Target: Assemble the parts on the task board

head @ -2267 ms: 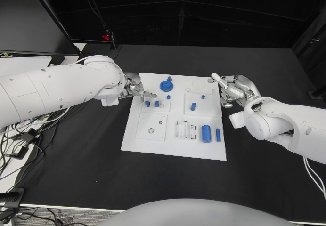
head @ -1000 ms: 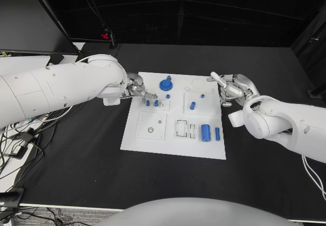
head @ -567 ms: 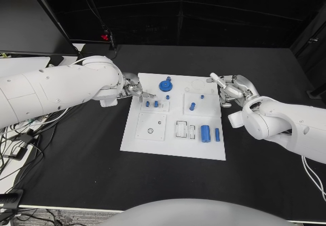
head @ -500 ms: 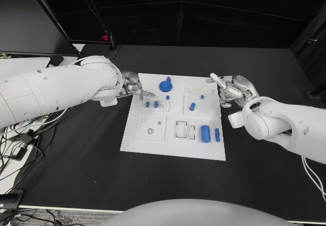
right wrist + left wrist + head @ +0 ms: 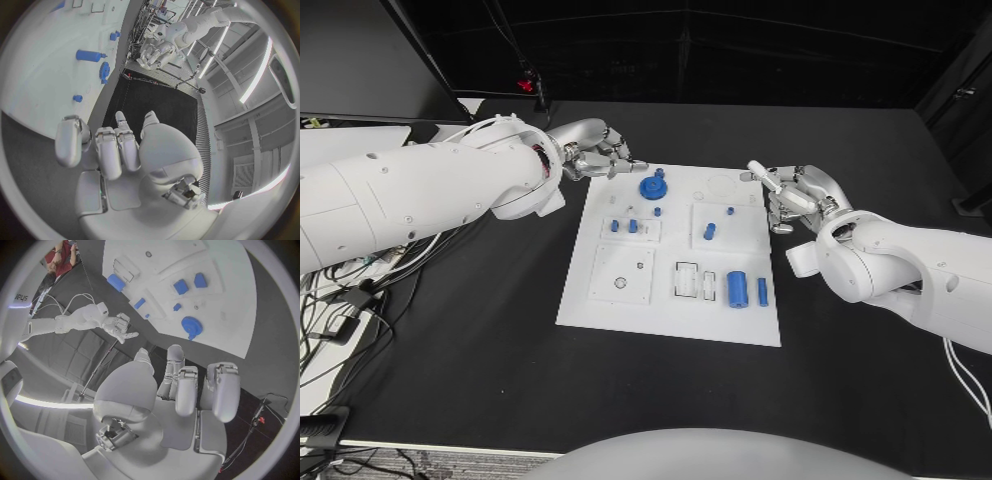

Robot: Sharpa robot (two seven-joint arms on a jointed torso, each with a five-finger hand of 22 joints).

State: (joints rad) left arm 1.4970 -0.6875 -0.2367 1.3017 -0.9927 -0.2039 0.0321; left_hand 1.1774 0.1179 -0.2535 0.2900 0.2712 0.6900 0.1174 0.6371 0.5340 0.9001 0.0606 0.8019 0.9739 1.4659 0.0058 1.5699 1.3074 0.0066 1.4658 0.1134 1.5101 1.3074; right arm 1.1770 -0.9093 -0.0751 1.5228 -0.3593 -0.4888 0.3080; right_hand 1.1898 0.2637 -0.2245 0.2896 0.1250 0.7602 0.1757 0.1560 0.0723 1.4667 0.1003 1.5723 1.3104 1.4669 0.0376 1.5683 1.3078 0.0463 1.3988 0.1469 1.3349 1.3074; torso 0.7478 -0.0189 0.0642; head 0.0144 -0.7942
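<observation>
Spreading apart and gripping nothing, the segmented silver fingers [image 5: 215,390] of the left hand [image 5: 599,156] hover just off the far left corner of the task board [image 5: 625,312]; its thick, smooth white arm enters from the left. Fingers of the right hand [image 5: 790,192], likewise metallic and jointed, are loosely extended with nothing in them, beside the board's right edge near its far end. Task board: flat, matte white rectangular plate with raised square sub-panels and recessed slots, lying mid-bench [image 5: 488,380], which is black and smooth. Parts, glossy blue plastic: round knobbed disc [image 5: 653,184] at the far edge; two short pegs [image 5: 623,226] standing side by side in the left panel; a small upright peg [image 5: 710,232] in the right panel; a stout cylinder [image 5: 737,288] and a slimmer bar [image 5: 763,291] lying side by side at the near right.
</observation>
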